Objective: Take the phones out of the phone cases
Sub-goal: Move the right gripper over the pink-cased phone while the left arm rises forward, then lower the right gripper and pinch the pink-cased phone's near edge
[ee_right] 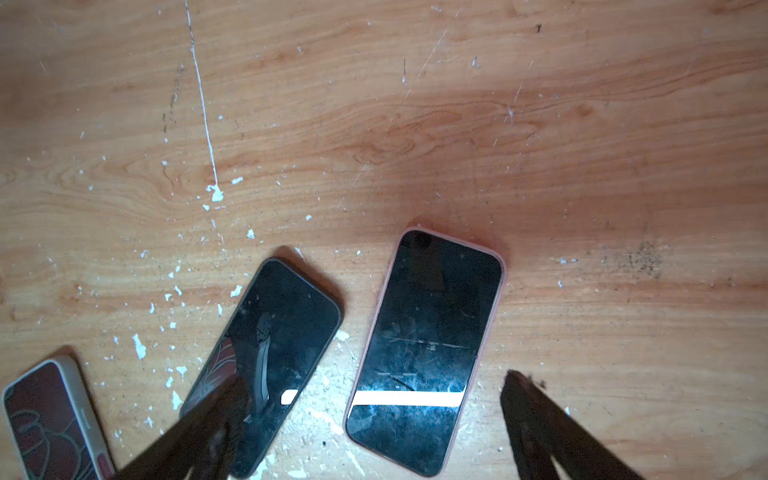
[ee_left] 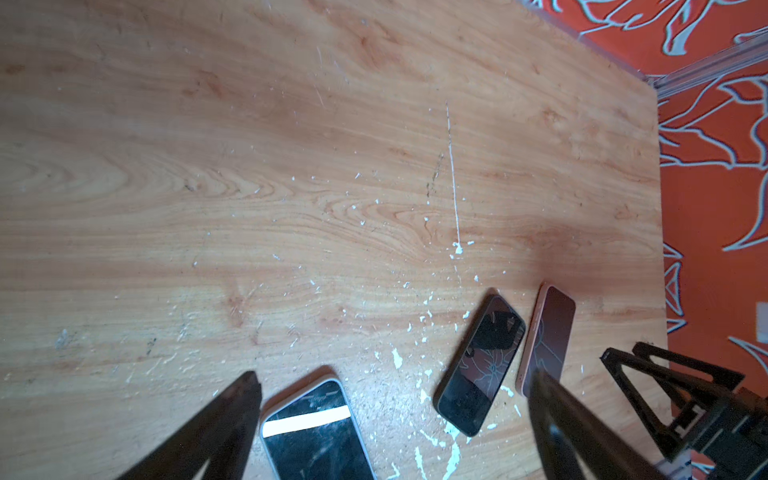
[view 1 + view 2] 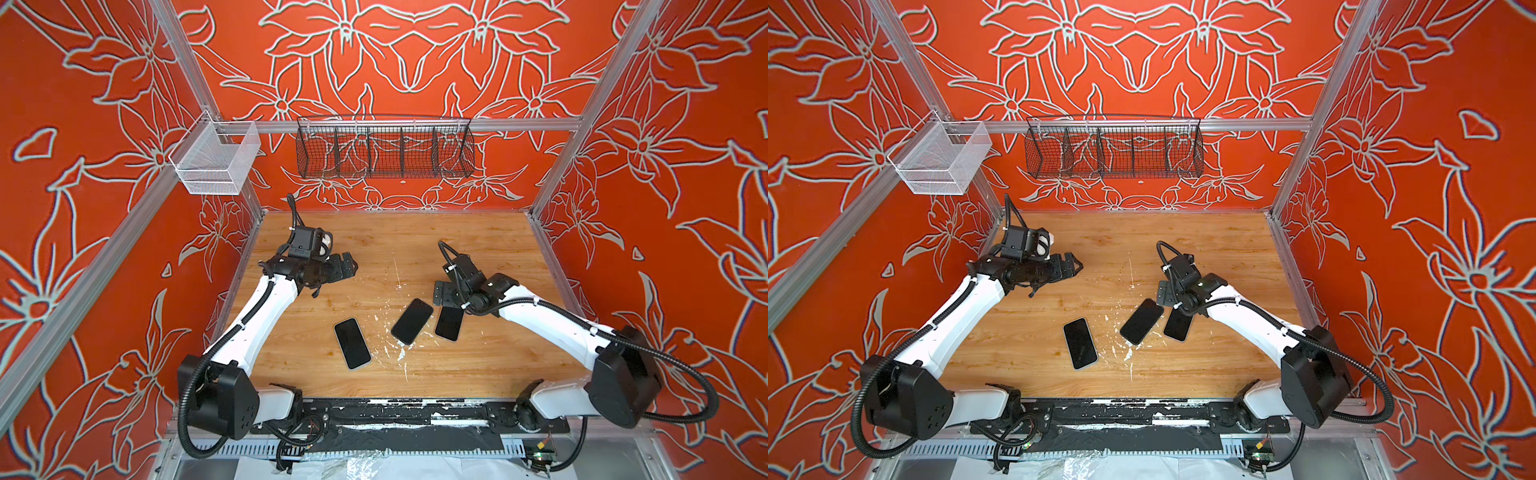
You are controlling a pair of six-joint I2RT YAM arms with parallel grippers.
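We log the left tool [image 2: 394, 376] and right tool [image 1: 374, 382] both gaping, empty; the right, closing on the black-screened phone in the pink case [image 1: 428, 345], may snag the neighbouring dark phone [image 1: 270, 345] beneath one finger.

a: where are the phones?
b: all flat on the table [image 3: 374, 232]. the left phone [image 3: 352, 343] lies nearest the front, apart from the others.
a: and the other two?
b: the middle phone [image 3: 412, 321] and the right phone [image 3: 449, 323] lie side by side, not touching.
a: what's behind?
b: a wire basket [image 3: 384, 151] hangs above the table's back edge, a corner basket [image 3: 216, 160] to its left.
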